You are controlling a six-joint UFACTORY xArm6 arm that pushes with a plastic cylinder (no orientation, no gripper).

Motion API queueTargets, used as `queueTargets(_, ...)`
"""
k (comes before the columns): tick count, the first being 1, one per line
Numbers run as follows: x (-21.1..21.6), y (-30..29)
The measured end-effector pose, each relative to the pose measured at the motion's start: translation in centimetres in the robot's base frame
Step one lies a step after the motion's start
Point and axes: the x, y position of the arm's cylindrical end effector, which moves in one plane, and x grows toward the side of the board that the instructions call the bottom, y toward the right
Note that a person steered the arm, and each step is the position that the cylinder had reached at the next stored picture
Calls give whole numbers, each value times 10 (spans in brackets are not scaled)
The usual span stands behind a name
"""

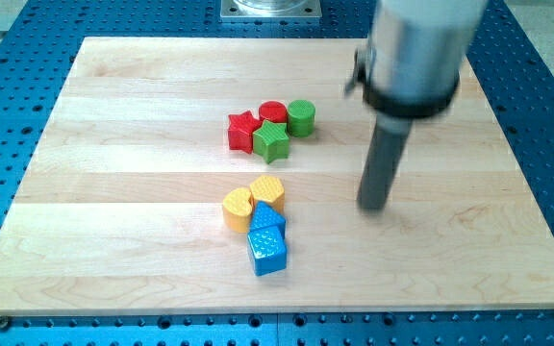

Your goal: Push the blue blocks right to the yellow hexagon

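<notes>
Two blue blocks lie together below the board's middle: a blue cube (267,252) at the bottom and a blue pointed block (267,220) touching it just above. A yellow hexagon (268,190) sits right above the pointed blue block, touching it. A yellow heart-like block (238,208) touches the hexagon on its left. My tip (373,207) rests on the board to the right of this cluster, about a hundred pixels from the blue blocks and touching none of them.
A second cluster sits above the middle: a red star (242,131), a red cylinder (273,113), a green star (271,142) and a green cylinder (301,117). The wooden board (113,192) lies on a blue perforated table (8,58).
</notes>
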Motion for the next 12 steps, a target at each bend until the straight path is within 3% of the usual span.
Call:
queueTargets(1, 64, -41)
queueTargets(4, 60, -99)
queueTargets(5, 36, -128)
queueTargets(8, 16, -66)
queueTargets(11, 0, -42)
queueTargets(12, -24, -40)
